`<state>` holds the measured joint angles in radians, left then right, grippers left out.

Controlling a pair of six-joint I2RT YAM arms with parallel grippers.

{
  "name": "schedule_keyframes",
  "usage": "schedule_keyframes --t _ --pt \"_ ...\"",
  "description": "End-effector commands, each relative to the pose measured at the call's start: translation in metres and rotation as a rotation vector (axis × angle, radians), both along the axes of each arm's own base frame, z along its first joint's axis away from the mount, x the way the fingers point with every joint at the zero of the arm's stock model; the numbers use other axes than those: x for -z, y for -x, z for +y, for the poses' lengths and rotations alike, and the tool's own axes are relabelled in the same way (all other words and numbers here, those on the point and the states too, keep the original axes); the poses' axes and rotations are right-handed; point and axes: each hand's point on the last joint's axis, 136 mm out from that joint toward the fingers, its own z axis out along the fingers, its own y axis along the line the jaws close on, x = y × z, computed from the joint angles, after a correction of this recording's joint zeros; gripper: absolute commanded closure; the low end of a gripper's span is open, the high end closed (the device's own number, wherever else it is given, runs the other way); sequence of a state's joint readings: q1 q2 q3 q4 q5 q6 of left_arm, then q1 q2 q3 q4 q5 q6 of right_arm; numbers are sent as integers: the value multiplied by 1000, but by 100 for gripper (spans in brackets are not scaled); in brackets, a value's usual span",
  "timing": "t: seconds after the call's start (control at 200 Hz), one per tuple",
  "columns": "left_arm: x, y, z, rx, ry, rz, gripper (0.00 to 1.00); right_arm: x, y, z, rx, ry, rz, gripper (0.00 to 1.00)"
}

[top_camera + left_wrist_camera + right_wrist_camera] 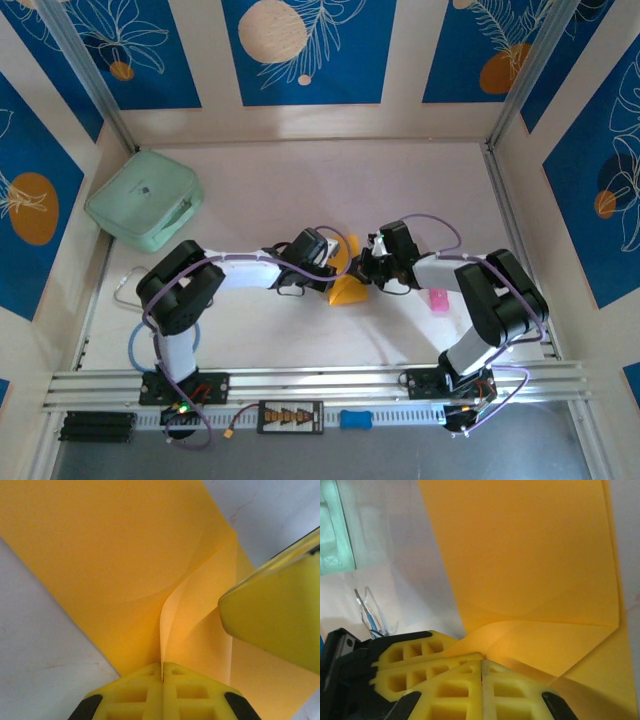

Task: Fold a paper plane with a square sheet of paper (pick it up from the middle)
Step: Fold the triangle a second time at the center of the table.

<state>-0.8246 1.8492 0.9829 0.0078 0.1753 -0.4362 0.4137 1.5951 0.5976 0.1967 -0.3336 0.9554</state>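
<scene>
Left claw (pixel 162 676) and right claw (pixel 482 670) each clamp the square sheet of paper (pixel 349 291) mid-fold; it likely needs pressing flat next.

- We see the left arm (pixel 235 270) rise from its base, bend at the elbow and reach right toward the square sheet of paper (pixel 350 292).
- The left gripper (pixel 338 268) meets the sheet's left side. In its wrist view the jaws are pressed together, pinching a raised fold of the sheet.
- We see the right arm (pixel 495 295) doubled back at its elbow, its forearm reaching left toward the sheet.
- The right gripper (pixel 366 268) sits at the sheet's right side, just beside the left gripper, with its jaws closed on the sheet.
- In the left wrist view we find one of the right gripper's fingers (pixel 272 620) over the sheet, right of the fold.
</scene>
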Motion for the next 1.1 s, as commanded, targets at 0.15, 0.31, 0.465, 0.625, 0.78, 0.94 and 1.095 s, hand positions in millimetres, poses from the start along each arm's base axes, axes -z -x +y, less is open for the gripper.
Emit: schedule_keyframes --t 0.15,0.31,0.465,0.625,0.78,0.94,1.095 --pt "17 6 12 10 -56 46 99 5 15 9 -27 -37 33 100" --pt "17 6 12 11 -56 49 99 11 19 10 -32 -27 47 100" --pt "16 6 11 11 -54 47 99 30 25 2 -17 30 87 100" --pt "16 5 11 5 -52 47 99 51 36 -10 12 88 143 100" --pt "8 1 11 -8 -36 41 97 55 39 -15 32 109 149 100" --pt "-10 -3 11 -34 -7 31 87 54 38 -15 34 117 156 100" --pt "-29 -5 15 -69 -3 22 72 56 38 -17 48 123 173 100"
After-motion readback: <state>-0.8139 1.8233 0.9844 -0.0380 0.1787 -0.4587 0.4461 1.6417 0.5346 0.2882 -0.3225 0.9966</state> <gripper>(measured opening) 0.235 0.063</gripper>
